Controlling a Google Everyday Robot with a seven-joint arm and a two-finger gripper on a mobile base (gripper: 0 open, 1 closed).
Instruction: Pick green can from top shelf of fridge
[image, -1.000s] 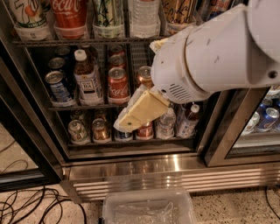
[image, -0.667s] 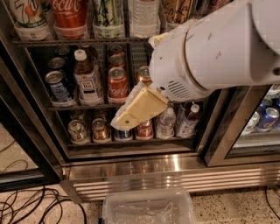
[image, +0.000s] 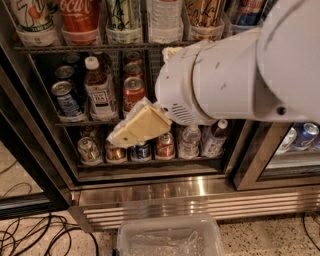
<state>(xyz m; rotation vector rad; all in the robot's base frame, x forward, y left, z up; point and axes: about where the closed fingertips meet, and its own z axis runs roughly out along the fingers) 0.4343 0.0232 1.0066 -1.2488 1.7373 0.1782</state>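
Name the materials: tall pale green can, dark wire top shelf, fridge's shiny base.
Tall pale green can: glossy metal, likely aluminium. Dark wire top shelf: coated metal. Shiny fridge base: reflective stainless steel. Cream gripper, before lower racks: probably matte plastic.

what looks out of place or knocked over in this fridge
Nothing stands out. The green can stands upright on the top shelf; the tool hangs lower, in front of the small cans. Loose cables lie on the floor.
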